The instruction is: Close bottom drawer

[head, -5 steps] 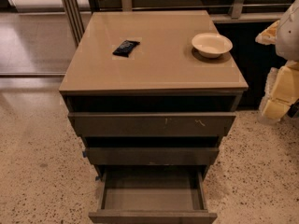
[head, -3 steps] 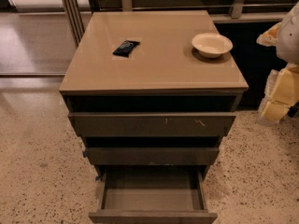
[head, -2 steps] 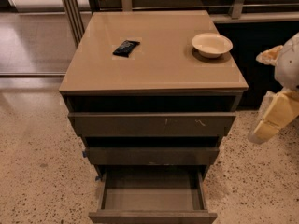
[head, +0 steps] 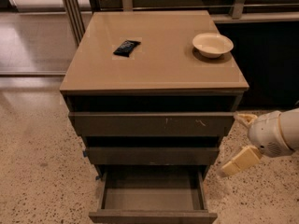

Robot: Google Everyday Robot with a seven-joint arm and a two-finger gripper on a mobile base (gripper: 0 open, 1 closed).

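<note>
**Bottom drawer open, gripper waiting to its right**

The bottom drawer (head: 153,216) stood pulled well out from the foot of the cabinet (head: 159,73). Its shallow grey box was bare inside, and its plain flat front lay at the lower edge of the view. The two drawers above it were nearly shut.

The gripper (head: 231,144) hung off the cabinet's right side at about the height of the middle drawer (head: 152,156), touching nothing. Its two pale fingers (head: 242,159) were spread apart, one above the other. It sat above and to the right of the drawer's front, not yet in line with it.

The drawer looked stiff and light, an empty box on runners, so it should slide with a modest, steady push. There was no handle, so there was nothing to grasp and no need to. The best contact would probably be the flat front near its middle, pressed straight toward the cabinet. A push near the right corner might twist the box on its runners and jam it. The front looked smooth, so a glancing touch could slip off.

A bowl (head: 212,44) and a small dark packet (head: 126,47) rested on top, well clear of the work.
</note>
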